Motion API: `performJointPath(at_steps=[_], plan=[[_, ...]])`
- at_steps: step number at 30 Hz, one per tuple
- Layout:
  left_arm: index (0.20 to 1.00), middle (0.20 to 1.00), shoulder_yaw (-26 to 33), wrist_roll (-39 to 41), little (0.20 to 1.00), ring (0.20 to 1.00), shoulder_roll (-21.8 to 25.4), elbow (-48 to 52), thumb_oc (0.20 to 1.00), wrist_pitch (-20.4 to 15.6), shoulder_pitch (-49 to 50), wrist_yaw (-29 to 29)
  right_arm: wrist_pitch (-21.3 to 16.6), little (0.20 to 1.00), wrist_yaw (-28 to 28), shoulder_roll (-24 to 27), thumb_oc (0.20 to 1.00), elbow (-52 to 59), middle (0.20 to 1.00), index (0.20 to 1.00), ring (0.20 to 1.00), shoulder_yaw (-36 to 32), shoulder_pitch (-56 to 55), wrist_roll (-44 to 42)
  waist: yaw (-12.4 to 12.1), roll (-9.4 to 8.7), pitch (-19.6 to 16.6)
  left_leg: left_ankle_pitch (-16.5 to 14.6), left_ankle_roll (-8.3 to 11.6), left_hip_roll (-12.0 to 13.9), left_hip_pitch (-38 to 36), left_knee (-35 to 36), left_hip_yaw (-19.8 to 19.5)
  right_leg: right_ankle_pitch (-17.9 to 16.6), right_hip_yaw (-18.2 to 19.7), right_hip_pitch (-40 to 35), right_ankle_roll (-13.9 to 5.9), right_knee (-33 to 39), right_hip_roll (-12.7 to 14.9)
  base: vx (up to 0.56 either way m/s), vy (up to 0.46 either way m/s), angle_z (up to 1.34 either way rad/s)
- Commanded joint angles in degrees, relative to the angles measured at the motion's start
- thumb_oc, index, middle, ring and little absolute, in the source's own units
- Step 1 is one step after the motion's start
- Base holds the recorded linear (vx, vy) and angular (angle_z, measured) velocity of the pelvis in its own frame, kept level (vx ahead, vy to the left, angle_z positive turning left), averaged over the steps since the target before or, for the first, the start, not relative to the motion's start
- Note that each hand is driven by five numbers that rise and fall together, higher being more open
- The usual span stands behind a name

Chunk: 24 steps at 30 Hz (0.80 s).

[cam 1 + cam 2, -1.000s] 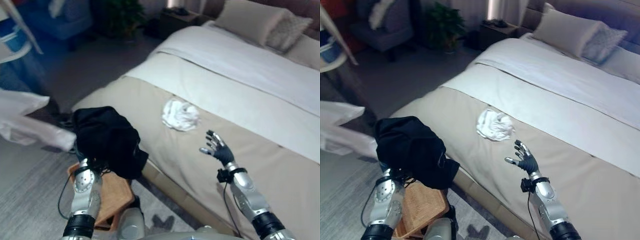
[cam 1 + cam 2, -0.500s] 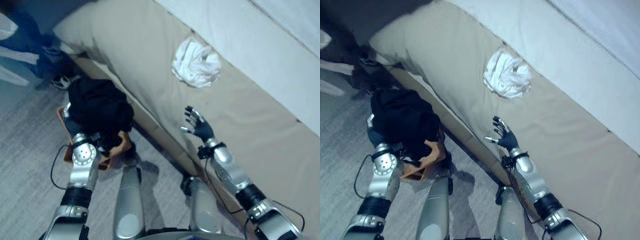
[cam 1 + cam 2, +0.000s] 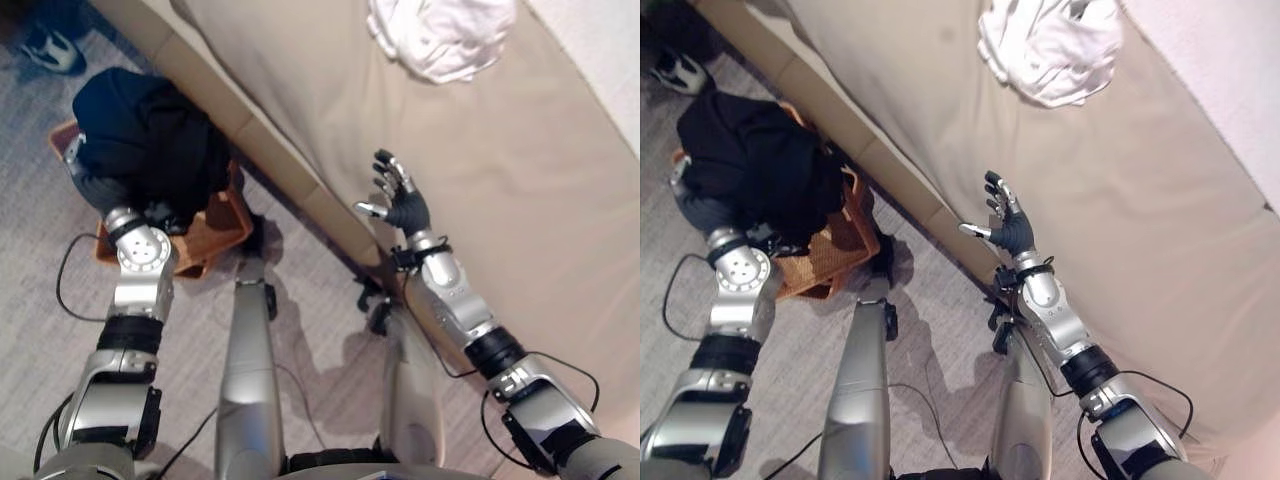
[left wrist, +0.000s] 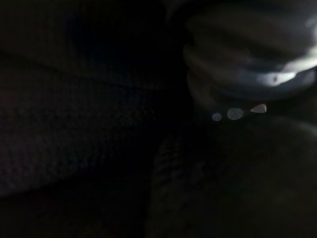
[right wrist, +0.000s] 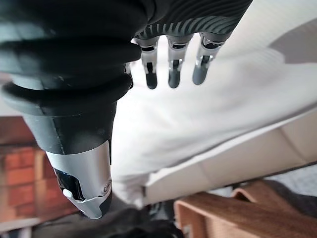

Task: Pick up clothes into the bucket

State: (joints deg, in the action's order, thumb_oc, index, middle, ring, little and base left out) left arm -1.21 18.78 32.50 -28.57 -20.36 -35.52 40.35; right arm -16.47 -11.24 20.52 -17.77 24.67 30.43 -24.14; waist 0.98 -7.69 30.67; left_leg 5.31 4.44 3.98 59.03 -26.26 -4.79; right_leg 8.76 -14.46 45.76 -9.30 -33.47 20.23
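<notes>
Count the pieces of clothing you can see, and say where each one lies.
2: a black garment held in the robot's left hand above the wicker basket beside the bed, and a white garment crumpled on the bed. The black bundle may hide more.

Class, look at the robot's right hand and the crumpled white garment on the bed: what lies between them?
Only bare tan bedcover separates the open right robot hand from the white garment, seen in both eye views.

Black clothes (image 3: 150,140) held over wicker bucket (image 3: 215,225); white garment (image 3: 1045,45) on bed.

Beige bed (image 3: 560,200) fills right side, padded base along its edge. Grey carpet (image 3: 40,300) on floor beside it.
</notes>
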Motion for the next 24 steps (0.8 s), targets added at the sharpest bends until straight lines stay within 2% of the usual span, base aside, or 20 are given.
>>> performJointPath(at_steps=[1,6,12,15,16,17,19,24], plan=[[0.2,0.2,0.81,-3.22,0.2,0.2,3.38,-0.13,0.2,-1.81,-4.66,2.75,-4.4,1.0,-0.87,-0.47,1.0,3.45,1.0,1.0,1.0,-2.77,-1.14,0.69,-0.74,-1.56,-0.88,-9.07,0.11,2.48,2.59,-9.55,-2.3,-5.68,-0.01,-0.91,-2.1,2.2,1.88,0.05,0.024,0.12],[0.2,0.2,1.29,-3.38,0.2,0.2,5.22,-4.89,0.2,-0.28,-7.91,6.28,-4.98,1.0,-1.17,-0.84,1.0,3.42,1.0,1.0,1.0,-2.29,-1.03,-0.05,-0.6,-2.7,-0.88,-9.62,-0.01,2.44,5.14,-11.04,-3.05,-5.68,-0.24,0.89,-2.27,2.08,1.47,0.03,0.003,0.02],[0.2,0.2,2.53,-5.57,0.2,0.2,8.62,-13.82,0.2,3.86,-9.25,11.58,-5.67,1.0,-0.74,0.25,1.0,3.81,1.0,1.0,1.0,-1.99,-1.59,-1.7,-0.05,-4.27,-0.88,-10.38,-0.23,2.88,7.76,-13.14,-3.65,-5.66,-0.32,3.14,-2.31,1.71,0.72,0.02,0.001,0.01],[0.2,0.2,2.19,-6.12,0.2,0.2,9.29,-18.69,0.2,5.11,-9.02,11.3,-6.11,1.0,-0.15,0.58,1.0,3.84,1.0,1.0,1.0,-1.88,-1.85,-2.8,0.17,-4.56,-0.88,-10.57,-0.4,3.01,8.23,-13.78,-3.87,-5.61,-0.35,3.65,-2.29,1.27,0.55,0.02,0.024,-0.06],[0.2,0.2,3.09,-2.67,0.2,0.2,8.44,-23.07,0.2,5.01,-9.35,11.02,-6.44,1.0,0.48,0.97,1.0,4.37,1.0,1.0,1.0,-1.67,-2.11,-4.0,0.4,-4.95,-0.88,-10.8,-0.53,3.12,8.83,-14.52,-4.01,-5.55,-0.21,4.08,-2.29,0.85,0.4,0.01,0.014,-0.04],[0.2,0.2,3.07,-2.54,0.2,0.2,8.47,-23.2,0.2,4.93,-9.42,10.93,-6.45,1.0,0.52,1.04,1.0,4.38,1.0,1.0,1.0,-1.67,-2.09,-4.06,0.41,-4.9,-0.88,-10.84,-0.53,3.13,8.9,-14.6,-4.02,-5.51,-0.2,4.14,-2.3,0.78,0.39,0.01,0.023,-0.1],[0.2,0.2,4.6,2.73,0.2,0.2,7.13,-26.01,0.2,3.83,-9.33,10.16,-6.51,1.0,0.81,1.19,1.0,4.79,1.0,1.0,1.0,-1.48,-2.43,-5.15,0.53,-5.02,-0.88,-11.0,-0.66,3.17,9.24,-15.2,-4.28,-5.4,-0.2,4.66,-2.21,0.36,0.17,0.0,0.027,-0.08],[0.2,0.2,2.0,2.75,0.2,0.2,7.04,-25.15,0.2,4.4,-8.62,5.56,-6.82,1.0,1.08,1.84,1.0,6.08,1.0,1.0,1.0,-2.79,-3.19,-6.38,0.84,-4.98,-0.88,-10.98,-0.71,3.18,9.73,-15.32,-4.37,-5.24,-0.38,5.06,-2.01,0.2,0.1,0.0,0.0,0.0]])
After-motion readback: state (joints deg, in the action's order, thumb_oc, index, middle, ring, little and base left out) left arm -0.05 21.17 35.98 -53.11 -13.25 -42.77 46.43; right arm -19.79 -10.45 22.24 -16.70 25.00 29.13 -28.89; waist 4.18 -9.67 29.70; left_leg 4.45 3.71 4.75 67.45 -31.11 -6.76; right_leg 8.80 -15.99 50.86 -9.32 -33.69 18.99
